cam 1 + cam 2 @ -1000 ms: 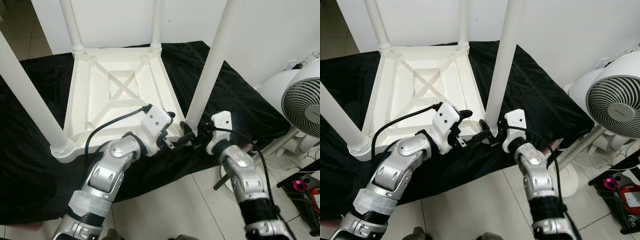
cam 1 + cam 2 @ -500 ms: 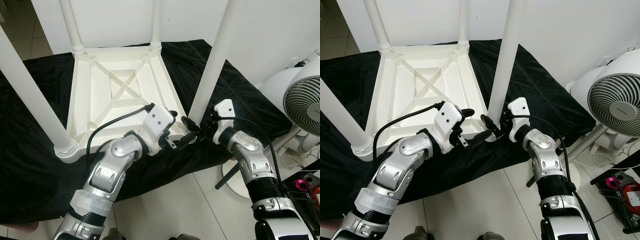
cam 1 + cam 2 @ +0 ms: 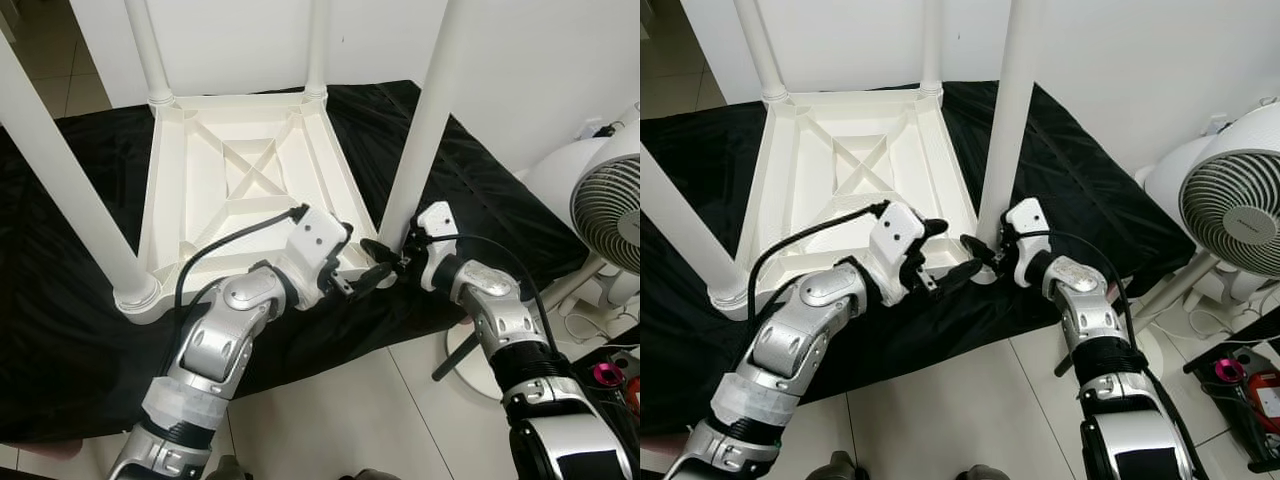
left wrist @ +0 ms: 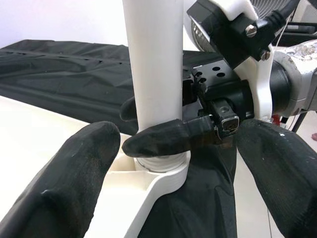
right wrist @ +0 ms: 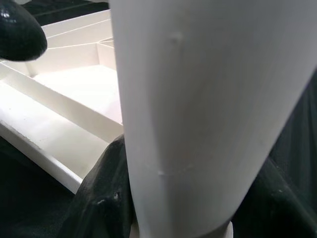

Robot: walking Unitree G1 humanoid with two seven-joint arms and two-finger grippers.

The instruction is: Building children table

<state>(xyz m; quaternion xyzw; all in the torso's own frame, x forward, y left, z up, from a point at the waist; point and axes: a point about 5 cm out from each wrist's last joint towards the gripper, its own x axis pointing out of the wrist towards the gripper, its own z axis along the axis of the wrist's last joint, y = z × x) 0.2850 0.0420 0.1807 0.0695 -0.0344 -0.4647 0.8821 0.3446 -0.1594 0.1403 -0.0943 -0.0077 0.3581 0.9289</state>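
In your head views, the white children's table [image 3: 240, 180] lies upside down on a black cloth [image 3: 480, 190] spread over a worktop above the tiled floor [image 3: 340, 400], its ribbed underside facing up and four white legs standing from its corners. Your right gripper [image 3: 987, 253] is at the cloth's near edge, at the foot of the near right leg [image 3: 415, 140], with its black fingers clasped around the leg just above the socket. Your left gripper [image 3: 368, 272] reaches in from the table's near edge and stops just beside that same corner, touching nothing that you can make out. A white pedestal fan [image 3: 1230, 215] stands on the floor off the cloth's right edge.

In your left wrist view, the left gripper's two thick fingers [image 4: 64, 178] are spread wide apart with nothing between them. Beyond them the leg rises from the round corner socket [image 4: 161, 171], and a finger of the right gripper wraps across the leg's front just above the socket.

In your right wrist view, the leg stands very close between the right gripper's fingers [image 5: 101, 198], which press against it on both sides. The table's ribbed underside lies behind, and one left fingertip [image 5: 20, 34] shows at the edge.
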